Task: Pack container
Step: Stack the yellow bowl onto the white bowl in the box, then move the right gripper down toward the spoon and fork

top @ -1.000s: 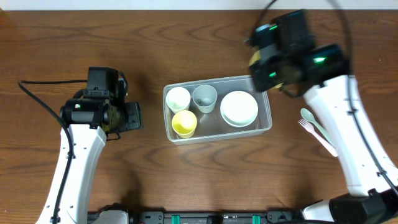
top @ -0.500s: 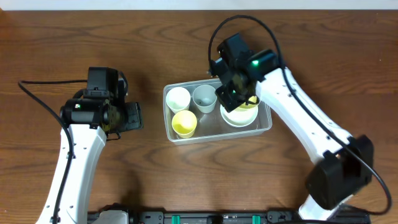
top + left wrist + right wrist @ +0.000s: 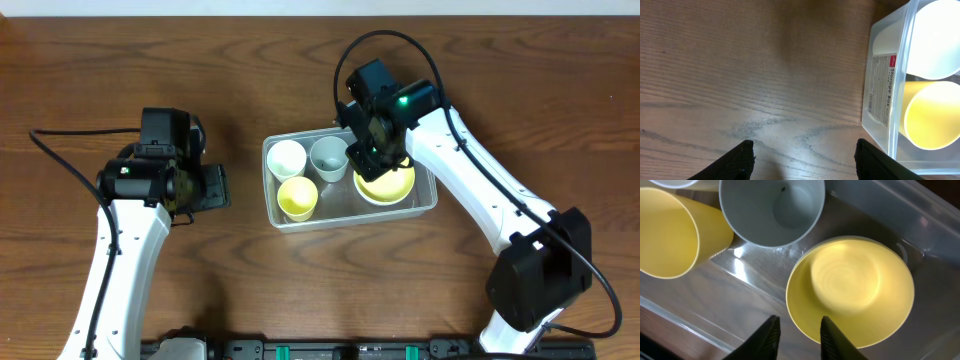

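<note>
Inside container [image 3: 268, 186], right fingers [image 3: 768, 336] over yellow bowl [image 3: 851, 289]

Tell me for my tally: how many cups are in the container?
3: white cup in the container's far-left corner, grey cup beside it, yellow cup in the near-left corner. The right arm may hide more.

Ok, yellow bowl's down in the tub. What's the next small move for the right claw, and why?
Probably lift the right claw straight up. The yellow bowl looks settled in the tub beside the grey cup, and the claw's fingers stand apart, straddling its rim without gripping, so a vertical retreat should clear it without dragging.
</note>
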You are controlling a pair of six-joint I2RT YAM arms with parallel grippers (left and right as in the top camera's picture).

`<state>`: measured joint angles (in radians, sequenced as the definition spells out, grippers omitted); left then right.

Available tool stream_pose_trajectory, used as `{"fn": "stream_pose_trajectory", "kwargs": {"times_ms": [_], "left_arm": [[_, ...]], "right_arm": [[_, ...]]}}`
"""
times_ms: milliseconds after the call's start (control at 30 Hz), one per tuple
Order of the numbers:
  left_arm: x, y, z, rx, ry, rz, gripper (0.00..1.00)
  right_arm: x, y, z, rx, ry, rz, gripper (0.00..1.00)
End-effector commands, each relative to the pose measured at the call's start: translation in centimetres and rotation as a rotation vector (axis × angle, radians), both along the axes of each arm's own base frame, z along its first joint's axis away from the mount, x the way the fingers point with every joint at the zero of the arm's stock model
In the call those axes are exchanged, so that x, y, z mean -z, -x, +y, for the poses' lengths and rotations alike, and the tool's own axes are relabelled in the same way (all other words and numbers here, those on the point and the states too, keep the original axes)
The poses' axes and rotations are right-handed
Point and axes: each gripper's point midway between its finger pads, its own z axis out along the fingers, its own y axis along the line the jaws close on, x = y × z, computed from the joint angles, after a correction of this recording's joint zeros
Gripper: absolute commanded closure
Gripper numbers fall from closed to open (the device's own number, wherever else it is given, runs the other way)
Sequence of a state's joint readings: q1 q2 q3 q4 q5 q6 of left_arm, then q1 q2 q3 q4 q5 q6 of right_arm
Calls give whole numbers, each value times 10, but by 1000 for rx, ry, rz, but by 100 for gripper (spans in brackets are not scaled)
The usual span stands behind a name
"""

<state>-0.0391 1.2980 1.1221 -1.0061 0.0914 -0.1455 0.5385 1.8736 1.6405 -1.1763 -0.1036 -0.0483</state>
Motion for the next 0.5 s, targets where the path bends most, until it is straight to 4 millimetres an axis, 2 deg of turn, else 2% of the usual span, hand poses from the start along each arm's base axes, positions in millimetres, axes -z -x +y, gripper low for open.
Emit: {"fn": "stream_pose_trajectory", "kwargs": {"times_ms": [0,100,233,300,367,467], "left_arm": [[0,1,1,-2,2,1,35],[0,1,1,-2,2,1,35],[0,1,1,-2,2,1,35],[0,1,1,-2,2,1,35],[0,1,1,-2,2,1,35],[0,1,1,-2,2,2,34]], "right_arm": [[0,-3,-6,55,32,-17,74],[-14,-18,-29,189,85,-95,73],[-60,-36,-75,372,87,-239,69],[-89,-41,-108,481,60,-311,66],[-113,-41,-147,601,35,-362,57],[-130,-31,-197,772,7,-366,49]]}}
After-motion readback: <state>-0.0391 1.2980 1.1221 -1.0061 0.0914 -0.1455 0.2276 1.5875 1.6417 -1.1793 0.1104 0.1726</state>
